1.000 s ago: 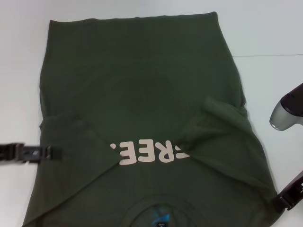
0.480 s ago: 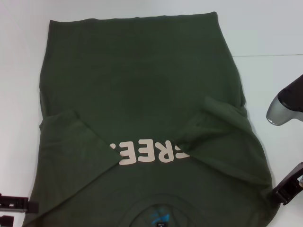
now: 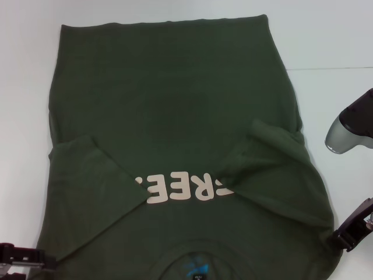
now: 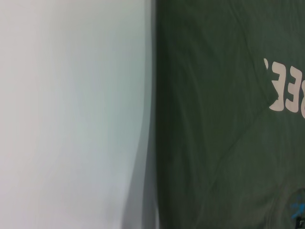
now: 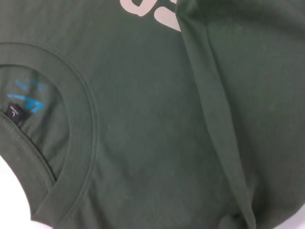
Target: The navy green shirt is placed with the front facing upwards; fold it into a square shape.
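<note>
The navy green shirt [image 3: 175, 116] lies flat on the white table [image 3: 326, 41], front up, hem at the far side and collar at the near edge. Both sleeves are folded inward and cover the ends of the pale lettering [image 3: 186, 188]. My left gripper [image 3: 23, 258] sits low at the shirt's near left corner, beside the shoulder edge. My right gripper [image 3: 351, 231] is at the near right shoulder edge, touching the cloth. The right wrist view shows the collar [image 5: 81, 129], its blue label [image 5: 26, 98] and the folded right sleeve [image 5: 248, 71]. In the left wrist view the shirt's side edge [image 4: 159, 119] runs along bare table.
White table surface [image 4: 71, 119] borders the shirt on both sides and beyond the hem. A grey-silver part of my right arm [image 3: 342, 133] hangs over the table to the right of the shirt. A thin seam line [image 3: 332, 69] crosses the table at far right.
My left gripper has moved from beside the folded left sleeve toward the near edge, to the shirt's near left corner. The right gripper has shifted only slightly. The shirt lies unchanged.
</note>
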`<state>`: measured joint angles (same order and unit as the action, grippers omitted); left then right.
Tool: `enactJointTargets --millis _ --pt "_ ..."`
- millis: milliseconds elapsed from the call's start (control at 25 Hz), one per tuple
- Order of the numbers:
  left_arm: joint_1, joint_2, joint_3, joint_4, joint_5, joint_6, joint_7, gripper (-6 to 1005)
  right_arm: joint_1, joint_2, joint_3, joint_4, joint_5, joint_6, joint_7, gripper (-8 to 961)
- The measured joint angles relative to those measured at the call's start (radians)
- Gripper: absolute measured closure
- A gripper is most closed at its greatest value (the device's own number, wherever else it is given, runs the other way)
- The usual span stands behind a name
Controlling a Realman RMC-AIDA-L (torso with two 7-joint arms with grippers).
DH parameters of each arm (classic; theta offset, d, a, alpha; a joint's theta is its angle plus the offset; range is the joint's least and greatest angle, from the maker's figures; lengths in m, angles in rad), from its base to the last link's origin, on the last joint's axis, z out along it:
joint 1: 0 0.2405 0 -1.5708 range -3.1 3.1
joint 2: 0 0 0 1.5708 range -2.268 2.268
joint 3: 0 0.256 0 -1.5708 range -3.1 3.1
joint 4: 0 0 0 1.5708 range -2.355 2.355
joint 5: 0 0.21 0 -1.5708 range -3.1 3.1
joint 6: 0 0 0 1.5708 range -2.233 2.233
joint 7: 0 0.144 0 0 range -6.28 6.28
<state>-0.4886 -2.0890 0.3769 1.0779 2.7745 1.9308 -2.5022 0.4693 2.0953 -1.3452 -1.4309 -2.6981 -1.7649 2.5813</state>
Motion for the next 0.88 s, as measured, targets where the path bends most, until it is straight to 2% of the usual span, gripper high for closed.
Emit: enactJointTargets --millis 880 --pt "-0.01 0.004 0.002 -0.06 0.03 -0.086 0.012 132 0.021 -0.002 0.0 0.009 0.0 -0.004 -0.001 922"
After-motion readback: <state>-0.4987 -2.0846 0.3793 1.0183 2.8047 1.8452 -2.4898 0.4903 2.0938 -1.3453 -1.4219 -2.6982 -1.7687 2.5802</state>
